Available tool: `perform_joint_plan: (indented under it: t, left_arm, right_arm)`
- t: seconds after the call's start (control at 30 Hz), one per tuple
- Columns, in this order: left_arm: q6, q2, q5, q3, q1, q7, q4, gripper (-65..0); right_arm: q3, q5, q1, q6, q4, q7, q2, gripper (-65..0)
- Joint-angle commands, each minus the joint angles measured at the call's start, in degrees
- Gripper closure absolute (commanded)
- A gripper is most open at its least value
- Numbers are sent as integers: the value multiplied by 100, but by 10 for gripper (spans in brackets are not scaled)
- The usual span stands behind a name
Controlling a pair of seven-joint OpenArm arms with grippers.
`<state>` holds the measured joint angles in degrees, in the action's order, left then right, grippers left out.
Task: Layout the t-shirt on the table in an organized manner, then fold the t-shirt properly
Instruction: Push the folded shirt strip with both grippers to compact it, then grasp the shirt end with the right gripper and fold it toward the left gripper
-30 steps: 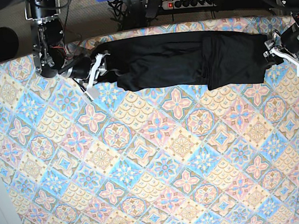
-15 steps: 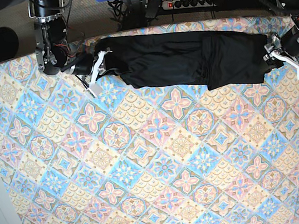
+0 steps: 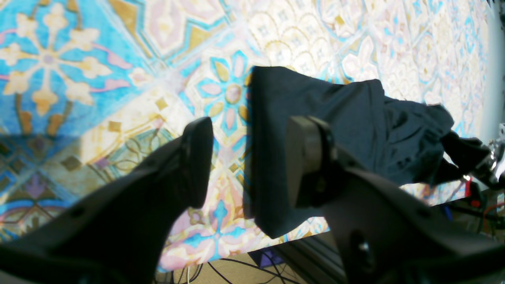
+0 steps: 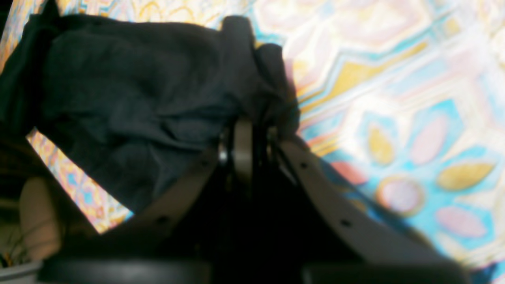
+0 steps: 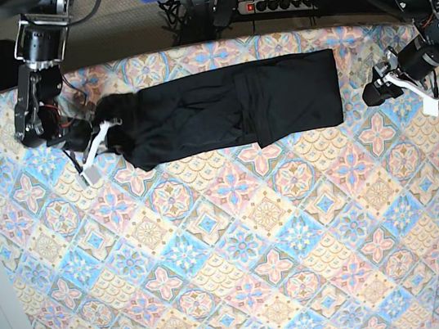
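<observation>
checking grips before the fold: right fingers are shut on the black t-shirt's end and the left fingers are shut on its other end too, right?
Not quite. The right gripper is shut on the t-shirt, but the left gripper is open, with bare table showing between its fingers; the left wrist view shows it.

1. The right wrist view is blurred throughout; we cannot make out the weave or hems of the t-shirt point(image 4: 130, 98).
2. In that view the tips of the right gripper point(image 4: 252, 130) are buried in black folds, so we cannot see how much cloth lies between them.
3. In the left wrist view the left gripper point(image 3: 246, 161) covers part of the t-shirt's edge.
4. In the base view the table point(image 5: 238, 236) is cut off at the bottom and right edges.
</observation>
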<state>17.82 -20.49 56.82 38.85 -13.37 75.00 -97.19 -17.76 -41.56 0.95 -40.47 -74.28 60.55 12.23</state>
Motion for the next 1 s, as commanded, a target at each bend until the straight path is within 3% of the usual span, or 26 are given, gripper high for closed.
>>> perform_joint_plan:
  t: [0.0, 0.2, 0.5, 0.6, 0.97]
  left_arm:
    - [15, -100, 99, -39, 31, -76, -97, -292]
    - [15, -92, 90, -426, 40, -76, -97, -292]
    - [7, 207, -376, -1331, 400, -85, -62, -292]
    - [7, 436, -640, -1349, 453, -85, -70, -292]
    - [7, 656, -904, -1366, 559, -85, -70, -292]
  right_arm:
    - [-13, 117, 208, 47, 74, -117, 179, -2]
    - [4, 117, 991, 47, 980, -425, 698, -3]
    - [13, 117, 1166, 47, 479, -205, 830, -3]
    - [259, 81, 1140, 47, -137, -99, 733, -3]
    - [1139, 81, 507, 47, -2036, -99, -357, -2]
